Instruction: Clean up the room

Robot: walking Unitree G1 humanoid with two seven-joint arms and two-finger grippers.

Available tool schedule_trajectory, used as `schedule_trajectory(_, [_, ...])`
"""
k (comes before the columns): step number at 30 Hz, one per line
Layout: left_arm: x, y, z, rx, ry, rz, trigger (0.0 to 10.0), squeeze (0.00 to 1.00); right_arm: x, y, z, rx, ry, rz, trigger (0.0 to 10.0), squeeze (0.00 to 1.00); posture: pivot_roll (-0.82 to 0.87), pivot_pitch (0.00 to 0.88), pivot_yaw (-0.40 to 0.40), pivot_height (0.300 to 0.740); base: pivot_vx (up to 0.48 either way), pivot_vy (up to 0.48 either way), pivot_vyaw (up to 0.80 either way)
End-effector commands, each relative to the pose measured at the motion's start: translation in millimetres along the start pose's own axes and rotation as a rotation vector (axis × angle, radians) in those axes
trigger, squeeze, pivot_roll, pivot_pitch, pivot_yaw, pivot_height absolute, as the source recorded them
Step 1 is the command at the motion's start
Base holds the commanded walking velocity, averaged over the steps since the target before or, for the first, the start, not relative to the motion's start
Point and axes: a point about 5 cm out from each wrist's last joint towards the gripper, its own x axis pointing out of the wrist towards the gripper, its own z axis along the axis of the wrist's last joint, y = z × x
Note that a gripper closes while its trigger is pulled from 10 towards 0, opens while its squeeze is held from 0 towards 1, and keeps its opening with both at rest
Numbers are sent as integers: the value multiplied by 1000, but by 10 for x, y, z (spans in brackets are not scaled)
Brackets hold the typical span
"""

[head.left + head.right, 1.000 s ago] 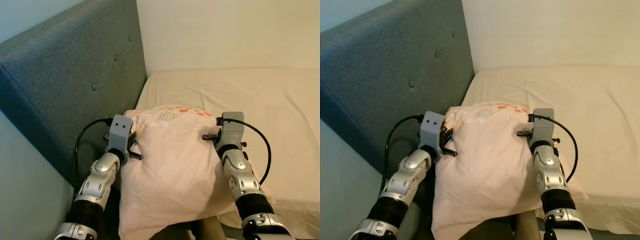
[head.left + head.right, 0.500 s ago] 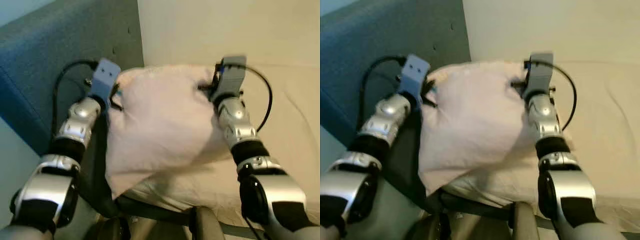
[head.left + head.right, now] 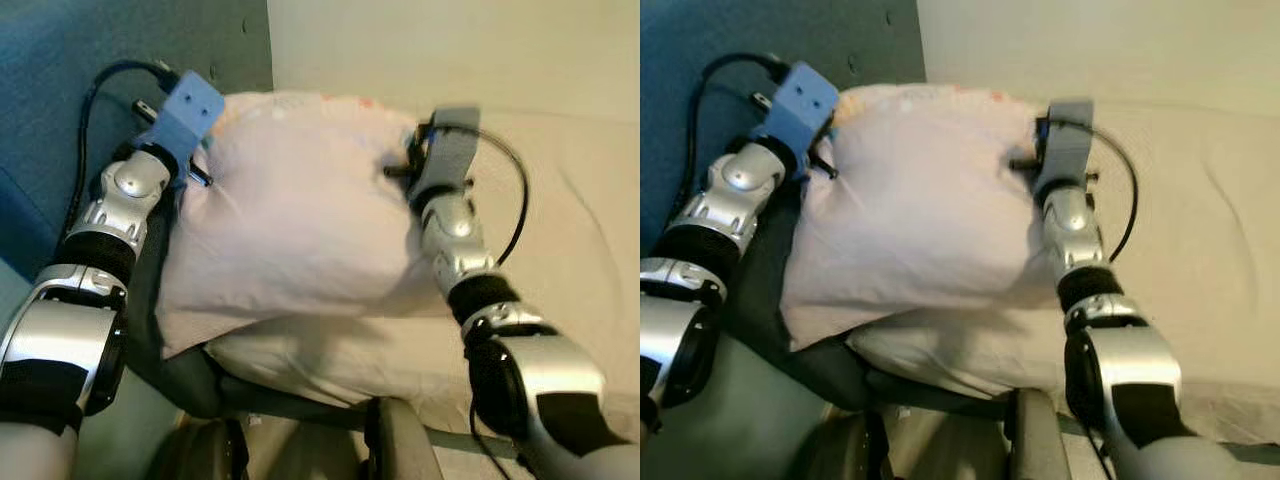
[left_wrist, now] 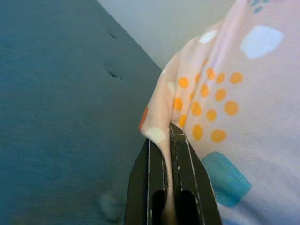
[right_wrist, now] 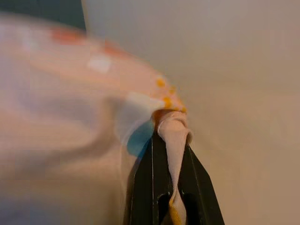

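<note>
The pale pink pillow (image 4: 243, 93) bears orange and blue dots beside the teal headboard (image 4: 61, 108).

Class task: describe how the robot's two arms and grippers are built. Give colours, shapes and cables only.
Both arms are jointed silver metal segments with black bands. The left gripper and right gripper each have two long black fingers. A grey-blue boxy wrist housing tops each arm, with a looping black cable.

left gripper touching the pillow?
Touching. Left wrist view shows the left gripper with both fingers shut on a fold of the pillow cloth.
</note>
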Motion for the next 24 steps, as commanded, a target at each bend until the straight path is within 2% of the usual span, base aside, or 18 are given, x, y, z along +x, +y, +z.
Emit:
schedule_trajectory(1, [-68, -221, -173, 45, 34, -39, 10000, 0, -113, -12, -326, -25, 122, -34, 10000, 0, 28, 309, -10, 595, 0, 0, 0])
schedule_trajectory(2, [-89, -399, -221, 61, 40, -85, 10000, 0, -159, -6, -431, -34, 160, -41, 10000, 0, 28, 309, -10, 595, 0, 0, 0])
schedule_trajectory(3, [-89, -399, -221, 61, 40, -85, 10000, 0, -159, -6, -431, -34, 160, -41, 10000, 0, 28, 309, -10, 595, 0, 0, 0])
schedule_trajectory(4, [-112, -593, -263, 60, 45, -127, 10000, 0, -219, 2, -570, -51, 225, -52, 10000, 0, 31, 317, -10, 595, 0, 0, 0])
schedule_trajectory(5, [-112, -593, -263, 60, 45, -127, 10000, 0, -219, 2, -570, -51, 225, -52, 10000, 0, 31, 317, -10, 595, 0, 0, 0])
schedule_trajectory(7, [-155, -879, -316, 16, 63, -176, 10000, 0, -351, 31, -840, -65, 381, -63, 10000, 0, 27, 332, -9, 595, 0, 0, 0])
schedule_trajectory(8, [-169, -959, -328, -10, 72, -182, 10000, 0, -406, 50, -937, -71, 444, -61, 10000, 0, 26, 333, -6, 595, 0, 0, 0])
schedule_trajectory(9, [-169, -959, -328, -10, 72, -182, 10000, 0, -406, 50, -937, -71, 444, -61, 10000, 0, 26, 333, -6, 595, 0, 0, 0])
schedule_trajectory(12, [-191, -1105, -318, -74, 67, -208, 10000, 0, -538, 70, -1134, -90, 558, -62, 10000, 0, 31, 336, -8, 595, 0, 0, 0])
schedule_trajectory(20, [-168, -1111, -253, -115, 29, -170, 10000, 0, -642, 149, -1259, -108, 582, -11, 10000, 0, 31, 337, -9, 595, 0, 0, 0])
schedule_trajectory(22, [-85, -998, -135, -133, -7, -127, 10000, 0, -626, 211, -1230, -76, 564, -10, 10000, 0, 34, 338, -9, 595, 0, 0, 0])
schedule_trajectory(24, [-52, -950, -84, -142, -22, -110, 10000, 0, -614, 235, -1211, -63, 553, -12, 10000, 0, 35, 337, -8, 595, 0, 0, 0])
